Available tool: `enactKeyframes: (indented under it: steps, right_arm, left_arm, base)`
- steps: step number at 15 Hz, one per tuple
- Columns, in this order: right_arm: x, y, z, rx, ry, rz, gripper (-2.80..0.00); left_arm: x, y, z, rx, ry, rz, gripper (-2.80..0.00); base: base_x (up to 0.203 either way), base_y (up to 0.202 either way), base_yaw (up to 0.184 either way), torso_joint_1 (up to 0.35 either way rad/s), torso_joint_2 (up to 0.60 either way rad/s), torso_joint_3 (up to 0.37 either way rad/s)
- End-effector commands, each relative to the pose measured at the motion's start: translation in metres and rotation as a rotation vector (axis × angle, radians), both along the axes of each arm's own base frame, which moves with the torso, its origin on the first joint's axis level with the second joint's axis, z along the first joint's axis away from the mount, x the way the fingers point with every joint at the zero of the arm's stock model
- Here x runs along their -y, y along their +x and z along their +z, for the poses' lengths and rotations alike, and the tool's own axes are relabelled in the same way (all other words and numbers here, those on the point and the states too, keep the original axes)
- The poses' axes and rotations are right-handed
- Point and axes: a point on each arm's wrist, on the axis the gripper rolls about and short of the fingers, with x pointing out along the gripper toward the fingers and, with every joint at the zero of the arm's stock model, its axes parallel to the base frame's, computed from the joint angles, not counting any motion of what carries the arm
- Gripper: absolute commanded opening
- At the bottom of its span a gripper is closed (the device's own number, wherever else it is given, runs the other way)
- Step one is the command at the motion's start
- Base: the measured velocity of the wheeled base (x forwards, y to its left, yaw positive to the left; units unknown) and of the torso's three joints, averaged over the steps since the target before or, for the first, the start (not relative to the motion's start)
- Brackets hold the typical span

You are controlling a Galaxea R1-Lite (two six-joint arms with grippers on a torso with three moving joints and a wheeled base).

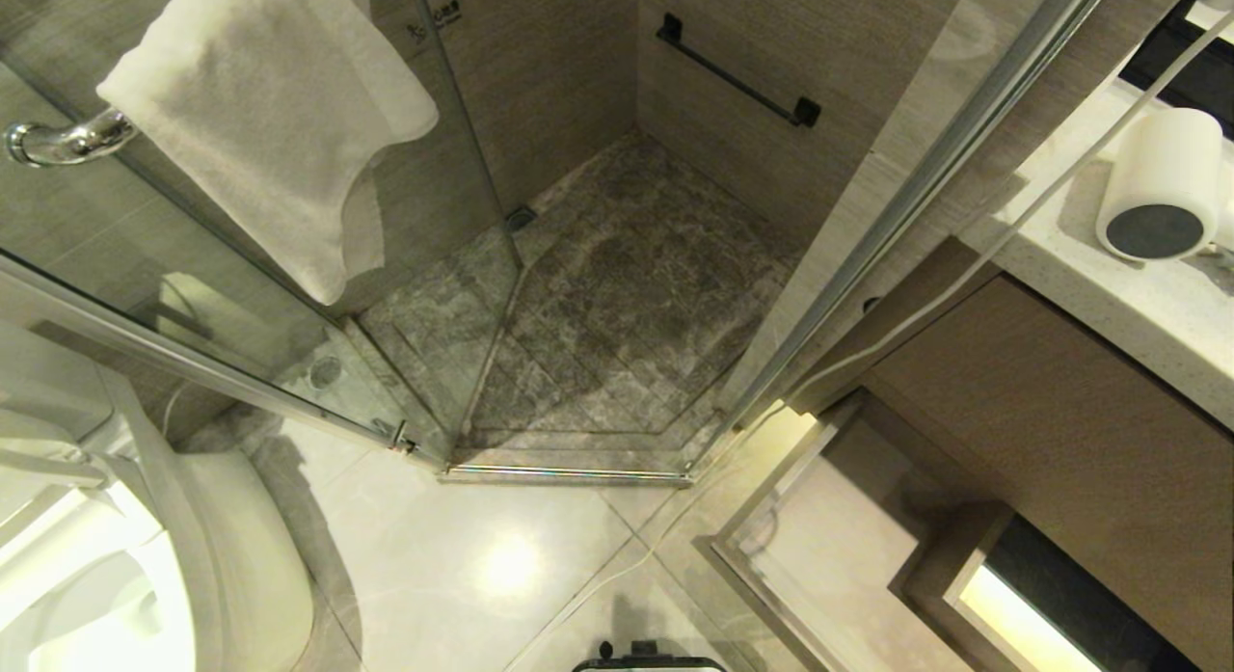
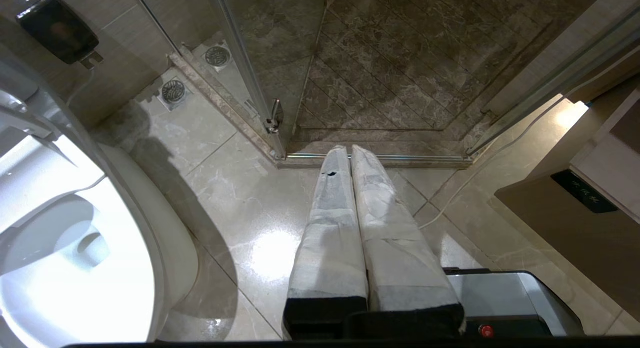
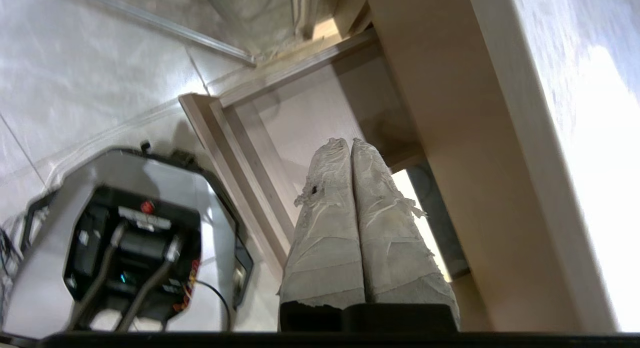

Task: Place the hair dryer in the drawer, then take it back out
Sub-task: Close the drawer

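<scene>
Nearest the head camera, at the lower edge of its view, sits the dark top of the robot's base (image 1: pixel 648 660); neither arm shows in that view. Up on the pale counter (image 1: pixel 1109 277) at the right lies the hair dryer (image 1: pixel 1162 185), on its side, close to the counter's front edge; its short fat barrel runs along a line from the back of the counter toward the front, with the round dark grey end facing forward and down toward the camera; only a bit of the handle is visible; a white cord (image 1: pixel 964 277) leaves it and runs down past the counter's front edge to the floor (image 1: pixel 501 556). Below the counter the drawer (image 1: pixel 819 547) stands pulled out, its shallow pale inside open from above, its rim reaching into the floor space beside the base. Further left, the glass shower door (image 1: pixel 453 267) stands open over the grey stone shower floor; a white towel (image 1: pixel 275 113) hangs on its handle; the toilet (image 1: pixel 145 556) fills the lower left corner. Right gripper (image 3: pixel 351 144) hangs above the drawer's open inside, taped fingers pressed together, holding nothing; left gripper (image 2: pixel 350 151) points down at the floor tiles before the shower threshold, fingers likewise pressed together.
</scene>
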Motion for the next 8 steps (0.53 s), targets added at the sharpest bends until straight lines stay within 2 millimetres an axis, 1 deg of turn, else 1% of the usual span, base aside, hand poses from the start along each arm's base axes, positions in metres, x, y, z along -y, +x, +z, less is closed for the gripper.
enactKeyframes:
  steps: [1, 2, 3, 6, 7, 8]
  right_arm:
    - [0.003, -0.043, -0.019, 0.100, 0.032, -0.018, -2.80]
    - [0.003, -0.052, -0.034, 0.094, 0.044, -0.021, -2.80]
    - [0.003, -0.058, -0.053, 0.071, 0.060, -0.022, -2.80]
    - [0.004, -0.083, -0.093, 0.111, 0.134, 0.025, -2.80]
    - [0.004, -0.083, -0.109, 0.088, 0.160, 0.028, -2.80]
    - [0.004, -0.079, -0.120, 0.086, 0.182, 0.026, -2.80]
  left_arm:
    - [0.000, 0.000, 0.000, -0.001, 0.001, 0.001, -2.80]
    - [0.000, 0.000, 0.000, -0.001, 0.000, 0.000, -2.80]
    - [0.000, 0.000, 0.000, -0.001, -0.001, 0.001, -2.80]
    - [0.000, 0.000, 0.000, -0.001, 0.000, 0.000, -2.80]
    - [0.000, 0.000, 0.000, 0.000, 0.000, 0.000, -2.80]
    - [0.000, 0.000, 0.000, -0.002, 0.001, 0.001, -2.80]
  base:
    - [0.000, 0.000, 0.000, 0.000, 0.00, 0.000]
    - [0.000, 0.000, 0.000, 0.000, 0.00, 0.000]
    - [0.000, 0.000, 0.000, 0.000, 0.00, 0.000]
    - [0.000, 0.000, 0.000, 0.000, 0.00, 0.000]
    - [0.000, 0.000, 0.000, 0.000, 0.00, 0.000]
    - [0.000, 0.000, 0.000, 0.000, 0.00, 0.000]
